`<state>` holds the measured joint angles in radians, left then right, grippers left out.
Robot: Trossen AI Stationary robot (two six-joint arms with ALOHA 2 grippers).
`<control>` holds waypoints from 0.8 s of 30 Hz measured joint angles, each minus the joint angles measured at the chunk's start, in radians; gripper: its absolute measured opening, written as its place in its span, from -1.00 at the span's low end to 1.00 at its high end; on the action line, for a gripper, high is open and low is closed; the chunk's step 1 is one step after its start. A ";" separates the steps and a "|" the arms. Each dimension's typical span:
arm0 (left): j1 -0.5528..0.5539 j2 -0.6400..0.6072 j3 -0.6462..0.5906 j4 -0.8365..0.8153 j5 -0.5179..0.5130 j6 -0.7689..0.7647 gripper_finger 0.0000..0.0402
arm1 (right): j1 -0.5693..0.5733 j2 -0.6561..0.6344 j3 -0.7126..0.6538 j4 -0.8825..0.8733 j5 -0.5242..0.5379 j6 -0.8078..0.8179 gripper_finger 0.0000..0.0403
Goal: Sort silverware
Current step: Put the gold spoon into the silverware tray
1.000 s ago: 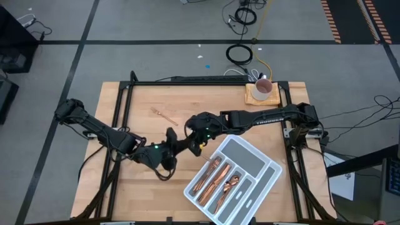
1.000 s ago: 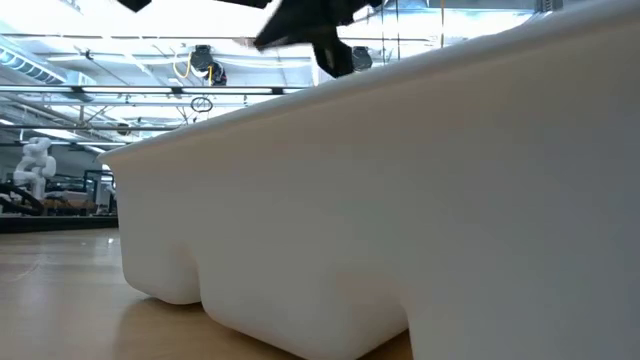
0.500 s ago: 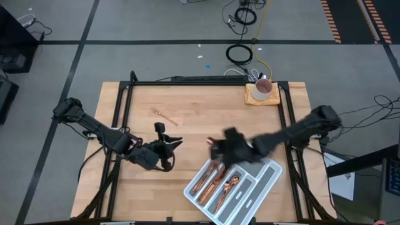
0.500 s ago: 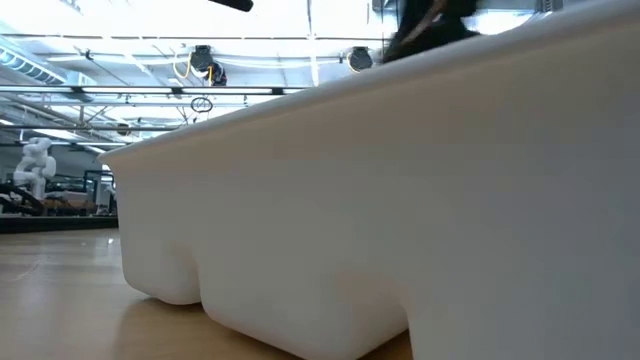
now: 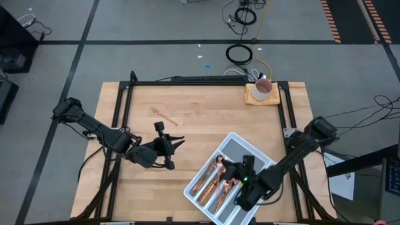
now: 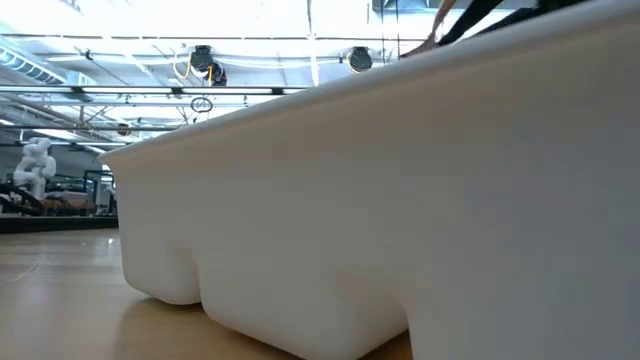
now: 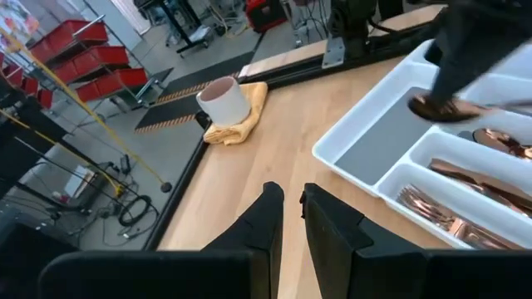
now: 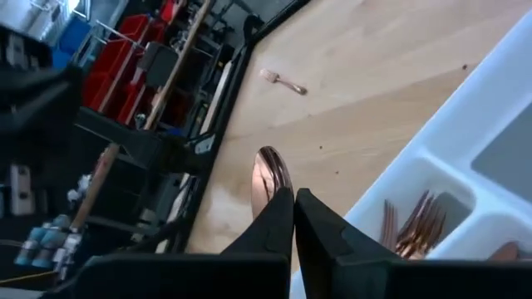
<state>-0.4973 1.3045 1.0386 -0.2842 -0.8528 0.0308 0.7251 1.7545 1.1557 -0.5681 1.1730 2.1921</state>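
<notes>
My right gripper (image 5: pixel 242 167) hangs over the white divided tray (image 5: pixel 275 172), shut on a copper spoon whose bowl (image 8: pixel 268 178) sticks out past the fingertips. Several copper pieces of silverware (image 5: pixel 214 178) lie in the tray's long compartments, also seen in the right wrist view (image 8: pixel 411 224) and the left wrist view (image 7: pixel 465 178). One copper fork (image 5: pixel 164 115) lies flat on the wooden table toward its far left. My left gripper (image 5: pixel 169 145) hovers over the table's middle left with a narrow gap between its fingers (image 7: pixel 270 212) and nothing in it. My right gripper pinches the spoon between its two fingers just behind the bowl, at the neck (image 8: pixel 266 199). The handle shows past the fingers. The fingers slant down from the table's near right side and lie along the spoon. The spoon is lifted clear above the tray.
A white mug (image 5: pixel 263 88) stands on a yellow cloth (image 5: pixel 257 97) at the far right corner. A black frame (image 5: pixel 128 100) runs around the table top. In the low view the tray's white wall (image 6: pixel 350 200) fills most of the picture. Bare wood lies between fork and tray.
My right gripper has swung from beside my left gripper at the table's middle toward the near right, coming down over the tray and rolling its wrist as it went. My left gripper has rolled about its own line while staying in place.
</notes>
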 joint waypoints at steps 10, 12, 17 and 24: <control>0.003 0.000 0.000 0.129 -0.018 -0.001 -0.71 | 0.047 0.141 0.320 -0.517 -0.258 0.022 -1.00; 0.008 0.000 0.000 0.149 -0.017 -0.007 -0.71 | 0.064 0.152 0.368 -0.615 -0.288 0.023 -1.00; 0.054 0.008 0.000 0.162 0.099 -0.249 -0.71 | 0.074 0.153 0.378 -0.648 -0.223 0.026 -1.00; 0.164 0.055 0.000 0.248 0.444 -0.658 -0.71 | 0.061 0.108 0.378 -0.628 -0.030 0.015 -1.00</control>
<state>-0.3336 1.3592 1.0386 -0.0362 -0.4083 -0.6274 0.7860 1.8628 1.5341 -1.1965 1.1428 2.2071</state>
